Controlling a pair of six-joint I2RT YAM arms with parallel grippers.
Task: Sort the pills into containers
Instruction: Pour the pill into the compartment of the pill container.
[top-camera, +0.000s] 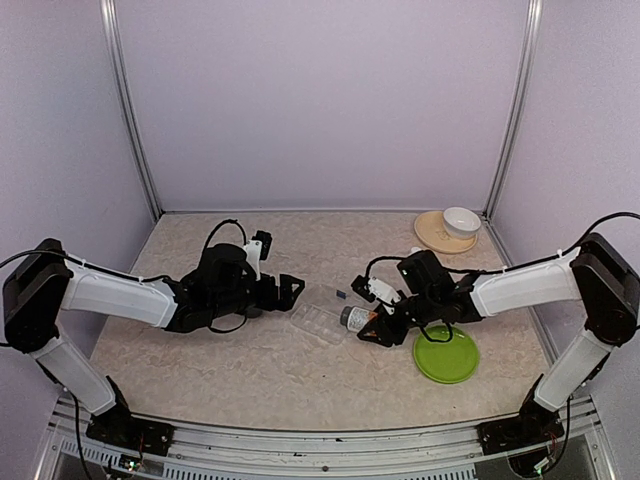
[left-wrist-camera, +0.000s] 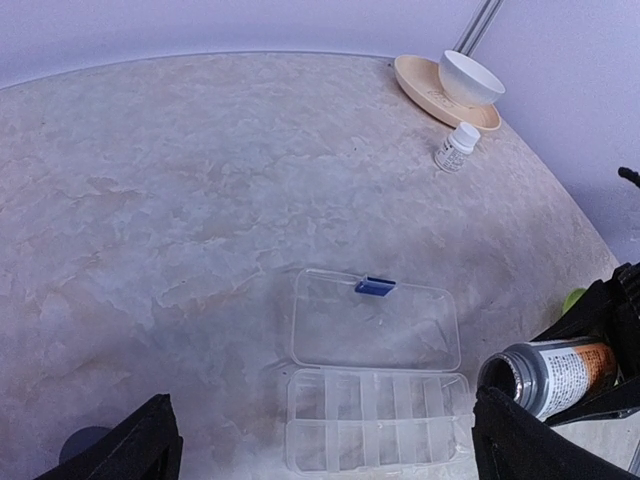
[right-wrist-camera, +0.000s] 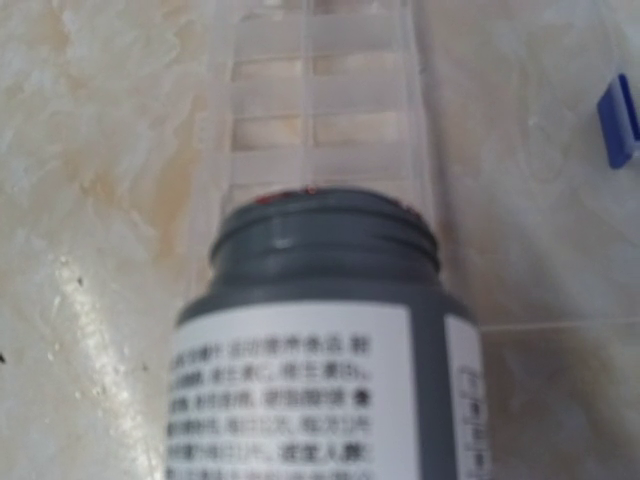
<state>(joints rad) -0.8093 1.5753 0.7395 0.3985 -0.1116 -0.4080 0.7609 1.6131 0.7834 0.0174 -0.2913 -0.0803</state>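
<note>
— Far left first: the left tool (top-camera: 277, 266)?
— Spread wide, gripping nothing. Hanging over the counter (top-camera: 200, 350), just left of the pill organiser (top-camera: 320, 322). Black fingers (left-wrist-camera: 120, 450) at either bottom corner of the left wrist view, organiser between them.

— And the organiser itself?
— Flat on the counter near the middle, between the two tools. Clear plastic, opened out. From the left wrist: rows of small square compartments (left-wrist-camera: 370, 420) nearer, lid (left-wrist-camera: 375, 325) laid back beyond them, blue latch (left-wrist-camera: 375, 286) on the lid's far edge.

— Next along?
— Bottle (top-camera: 356, 318), tipped onto its side at the organiser's right-hand end, open grey mouth aimed at the compartments. From the right wrist, mouth seen right over the compartment rows; white printed label on the body. Reddish specks (right-wrist-camera: 300, 192) at the mouth's far rim, too blurred to name.

— Right tool (top-camera: 375, 325)?
— Closed partway around that bottle, gripping it by the body.

— Farther right?
— Green plate (top-camera: 446, 354) on the counter, just right of the right tool, partly under the arm. Toward the far right corner, tan plate (top-camera: 430, 232) carrying a white bowl (top-camera: 461, 220). Small white bottle (left-wrist-camera: 457, 147) upright just beside the tan plate.
</note>
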